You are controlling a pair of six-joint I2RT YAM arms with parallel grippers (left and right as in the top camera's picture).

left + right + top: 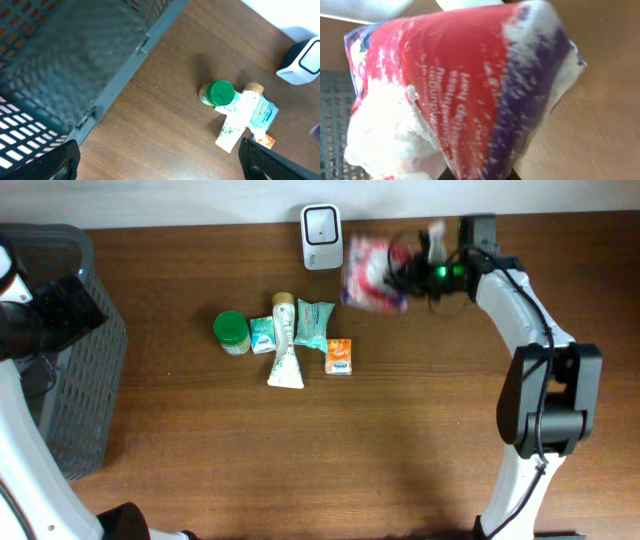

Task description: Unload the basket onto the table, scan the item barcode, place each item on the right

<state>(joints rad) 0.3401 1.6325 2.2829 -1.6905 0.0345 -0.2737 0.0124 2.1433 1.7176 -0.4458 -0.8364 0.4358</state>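
Observation:
The item, a soft red, white and purple packet point(372, 273), hangs blurred just right of the white scanner point(321, 237) at the table's back edge. My right gripper point(405, 275) is shut on the packet's right end. In the right wrist view the packet point(460, 85) fills the frame, and only the dark tips of my right gripper point(480, 176) show under it. No barcode shows on the faces I see. My left gripper point(160, 162) stands open and empty over bare wood beside the basket, far from the packet.
A grey mesh basket point(70, 350) takes up the left side. Mid-table lie a green-lidded jar point(231, 332), a white tube point(285, 355), a teal pack point(313, 323), a small teal box point(262, 335) and an orange box point(339, 356).

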